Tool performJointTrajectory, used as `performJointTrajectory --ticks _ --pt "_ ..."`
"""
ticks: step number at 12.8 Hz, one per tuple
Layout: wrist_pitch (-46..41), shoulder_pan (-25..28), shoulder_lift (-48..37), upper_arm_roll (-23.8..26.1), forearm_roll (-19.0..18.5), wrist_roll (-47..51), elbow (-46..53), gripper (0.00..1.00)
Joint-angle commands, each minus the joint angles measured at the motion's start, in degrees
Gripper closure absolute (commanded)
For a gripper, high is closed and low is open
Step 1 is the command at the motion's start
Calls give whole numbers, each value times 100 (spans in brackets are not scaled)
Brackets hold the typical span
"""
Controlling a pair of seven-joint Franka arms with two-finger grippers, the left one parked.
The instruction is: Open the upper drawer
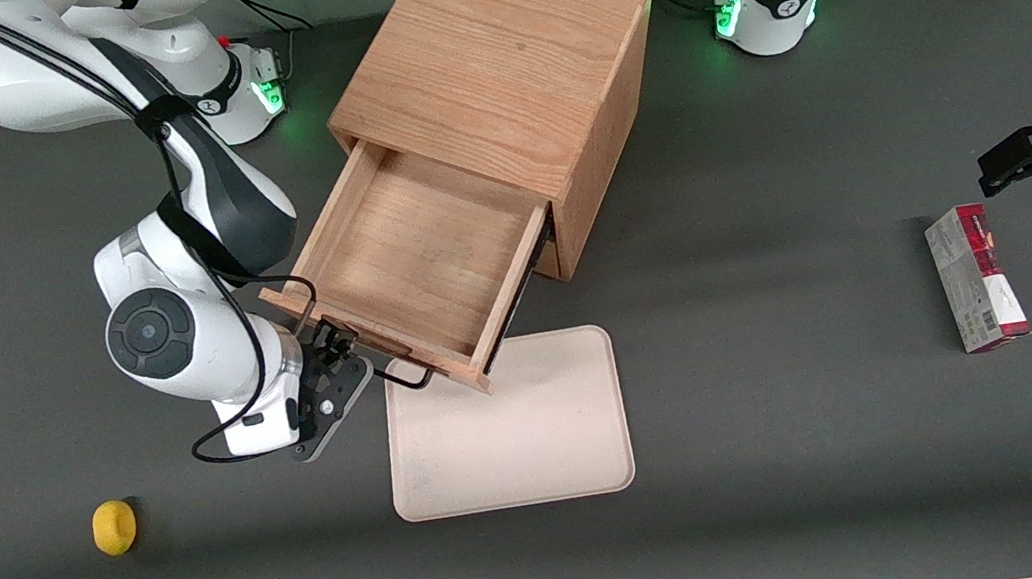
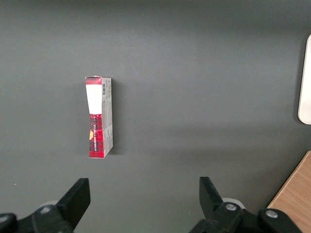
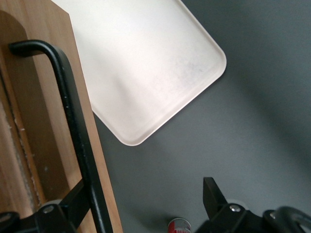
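The upper drawer [image 1: 410, 254] of the oak cabinet [image 1: 494, 60] stands pulled far out, its pale wood tray body bare inside. Its thin black wire handle [image 1: 410, 379] is on the drawer front, over the edge of a beige tray. My right gripper [image 1: 346, 356] is at the handle, on the working arm's side of the drawer front. In the right wrist view the gripper [image 3: 146, 194] is open, jaws wide apart. The handle [image 3: 73, 121] runs along the oak drawer front [image 3: 43, 87] and crosses close by one finger [image 3: 77, 196]. The lower drawer is hidden under the upper one.
A flat beige tray [image 1: 516, 431] lies on the grey table just in front of the drawer, also in the right wrist view [image 3: 150, 63]. A yellow fruit [image 1: 114, 527] lies nearer the front camera. A red and white box [image 1: 975, 277] lies toward the parked arm's end [image 2: 99, 116].
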Motion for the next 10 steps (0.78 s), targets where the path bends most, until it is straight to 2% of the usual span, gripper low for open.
performJointTrajectory --ticks 1,7,8,10 --pt "-114 33 148 -128 -108 -139 427 0" --pt "-420 -11 -167 -163 -46 -34 524 0" --pt "-604 -80 -326 -242 -46 -51 568 0" --pt "-1113 -142 -712 -609 181 -34 900 0"
